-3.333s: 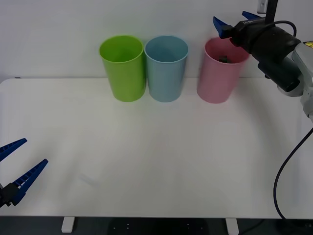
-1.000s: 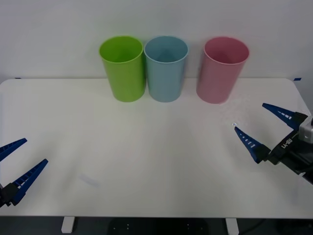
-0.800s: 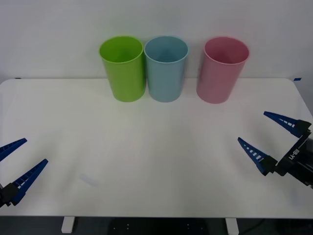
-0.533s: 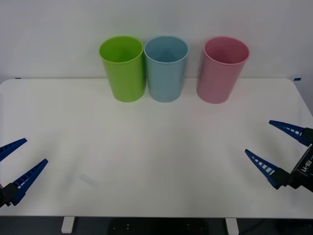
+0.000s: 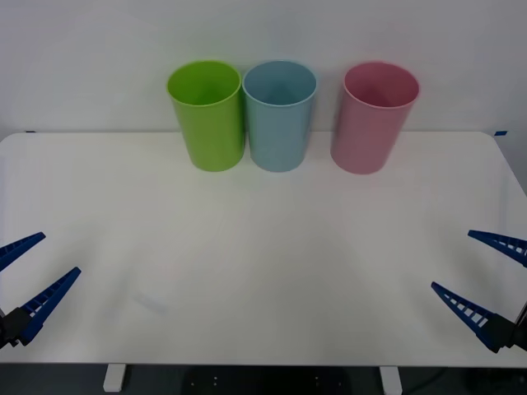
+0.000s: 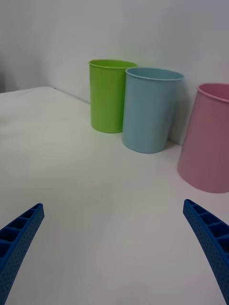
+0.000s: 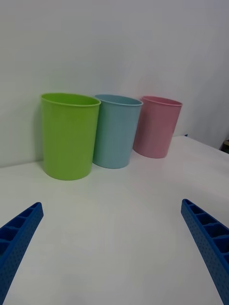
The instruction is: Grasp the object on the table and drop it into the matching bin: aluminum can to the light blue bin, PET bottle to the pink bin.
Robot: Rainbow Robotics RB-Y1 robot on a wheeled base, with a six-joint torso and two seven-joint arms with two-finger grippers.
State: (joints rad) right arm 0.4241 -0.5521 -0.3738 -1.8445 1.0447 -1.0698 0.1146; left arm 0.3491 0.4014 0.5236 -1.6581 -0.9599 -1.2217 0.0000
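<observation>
The PET bottle is out of view. The pink bin (image 5: 375,119) stands upright at the back right of the white table (image 5: 263,247), and the light blue bin (image 5: 280,115) stands just left of it. My right gripper (image 5: 452,260) is open and holds nothing, well above the table's front right corner and far from the bins. At the front left edge my left gripper (image 5: 60,253) rests open and holds nothing. In the right wrist view my right gripper (image 6: 113,205) faces the pink bin (image 6: 210,138) and the light blue bin (image 6: 150,112). The left wrist view shows my left gripper (image 7: 111,203) facing the pink bin (image 7: 156,126) and the light blue bin (image 7: 114,131).
A lime green bin (image 5: 207,115) stands left of the light blue bin, nearly touching it. All three bins line the table's far edge against a white wall. The broad white surface between the bins and both grippers is bare.
My right gripper has left the pink bin's rim and drawn back and down to the table's front right corner, staying open. The left arm has not moved.
</observation>
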